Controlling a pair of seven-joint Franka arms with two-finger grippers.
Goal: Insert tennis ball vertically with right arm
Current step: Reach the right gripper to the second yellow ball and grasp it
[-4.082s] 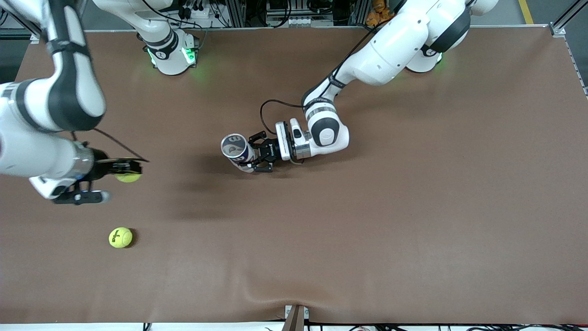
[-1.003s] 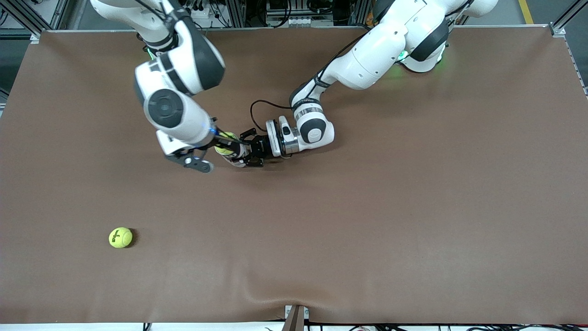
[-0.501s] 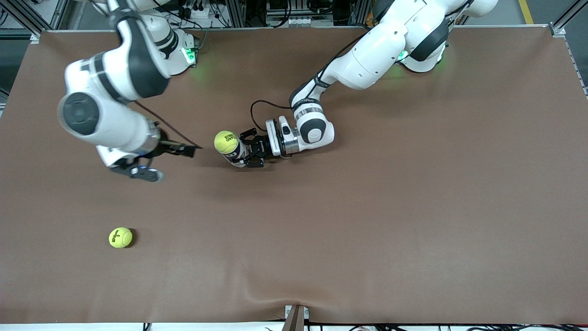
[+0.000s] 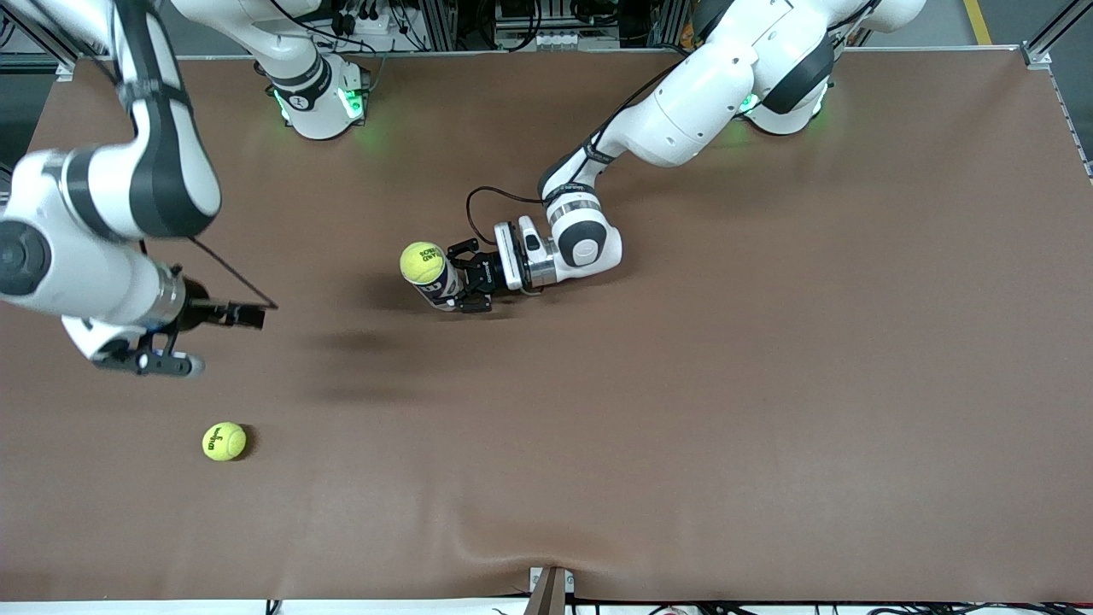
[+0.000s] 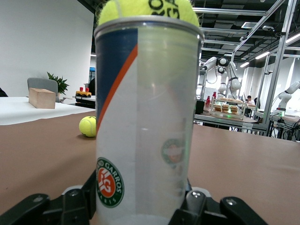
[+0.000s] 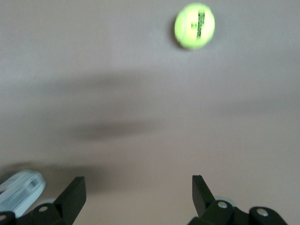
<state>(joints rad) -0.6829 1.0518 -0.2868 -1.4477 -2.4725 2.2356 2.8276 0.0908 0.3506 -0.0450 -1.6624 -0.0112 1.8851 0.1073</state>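
On the brown bench (image 4: 768,384), near its middle: an upright clear can (image 4: 437,289) with a Roland Garros logo is seen, a tennis ball (image 4: 422,262) seated in its open mouth and bulging above the rim.
Can in the left wrist view: the can (image 5: 145,122) fills the picture, and the ball (image 5: 147,10) is seen capping its top.
Left gripper (image 4: 465,280): it is placed low at the can's base, on the side toward the left arm's end of the bench; its fingers (image 5: 75,204) are seen on either side of the can's foot, but whether they are clamped on it or eased off cannot be told.
Right gripper (image 4: 243,316): it is held in the air over bare bench toward the right arm's end; its fingers (image 6: 72,197) are spread wide, with nothing between them.
Second tennis ball (image 4: 224,442): it is left lying on the bench, nearer to the front camera than the can, toward the right arm's end; it is also caught in the right wrist view (image 6: 194,26).
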